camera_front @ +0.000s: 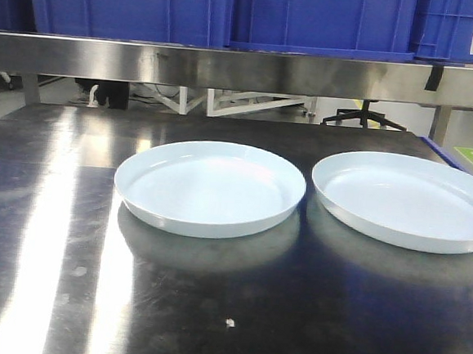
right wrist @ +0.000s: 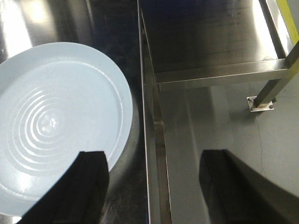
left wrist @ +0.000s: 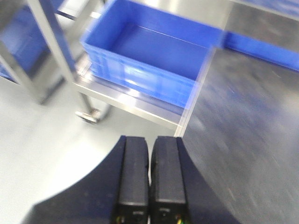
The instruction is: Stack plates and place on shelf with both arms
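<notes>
Plates: two, lying flat and unstacked on the dark tabletop [camera_front: 43,236], side by side with a narrow gap between their rims.
Left plate [camera_front: 209,187]: near the middle of the tabletop, its pale glossy inner side facing up.
Right plate [camera_front: 407,199]: just beside the first, close to the tabletop's right edge and cut off by the picture's border.
Shelf [camera_front: 229,68]: a brushed steel rail crossing behind and above both plates, with blue crates [camera_front: 233,13] standing on it.
Left gripper [left wrist: 149,172]: fingers pressed together, holding nothing, over pale floor with the tabletop just to its right. An open crate [left wrist: 145,60] on a steel rack lies ahead.
Right gripper [right wrist: 156,186]: spread wide, holding nothing, above the tabletop's right edge. One finger [right wrist: 88,186] overlaps the Right plate's rim in the wrist view, but is well above it, not touching.
</notes>
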Robot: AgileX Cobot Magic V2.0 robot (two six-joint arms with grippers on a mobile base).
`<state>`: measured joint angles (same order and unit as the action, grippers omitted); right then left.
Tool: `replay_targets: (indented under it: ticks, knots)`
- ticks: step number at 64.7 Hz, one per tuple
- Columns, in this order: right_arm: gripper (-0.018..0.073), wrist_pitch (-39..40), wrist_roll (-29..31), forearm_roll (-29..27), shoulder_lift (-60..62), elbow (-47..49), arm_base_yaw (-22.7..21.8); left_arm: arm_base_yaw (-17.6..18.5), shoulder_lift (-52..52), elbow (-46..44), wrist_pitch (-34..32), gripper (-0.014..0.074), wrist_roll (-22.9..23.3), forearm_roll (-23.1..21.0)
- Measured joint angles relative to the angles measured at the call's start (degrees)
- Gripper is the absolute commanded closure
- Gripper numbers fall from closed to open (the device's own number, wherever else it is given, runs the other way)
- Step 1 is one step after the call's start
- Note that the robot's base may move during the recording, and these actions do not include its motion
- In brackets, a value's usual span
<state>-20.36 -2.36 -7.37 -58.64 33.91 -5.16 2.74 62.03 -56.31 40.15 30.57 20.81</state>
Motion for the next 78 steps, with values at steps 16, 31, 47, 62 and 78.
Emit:
replay_targets:
  ticks: [16,31,47,62,78]
  knots:
    - [0.0032,0.0,0.0,0.0,0.0,0.0,0.0,3.04,-7.27,12.3,-2.34,0.05,-0.23,-0.32]
    - [0.0032,-0.08,0.0,0.0,0.0,0.0,0.0,6.88,-14.04,21.92,-3.02,0.05,-0.82,-0.32]
    - [0.0032,-0.34,0.0,0.0,0.0,0.0,0.0,12.96,-18.44,26.29,-3.12,0.05,-1.03,-0.8]
    - [0.0032,-0.36,0.0,0.1,0.0,0.0,0.0,16.07,-18.57,26.66,-3.12,0.05,-1.03,-0.93]
    - [0.0032,-0.46,0.0,0.1,0.0,0.0,0.0,16.07,-18.57,26.66,-3.12,0.05,-1.03,-0.28]
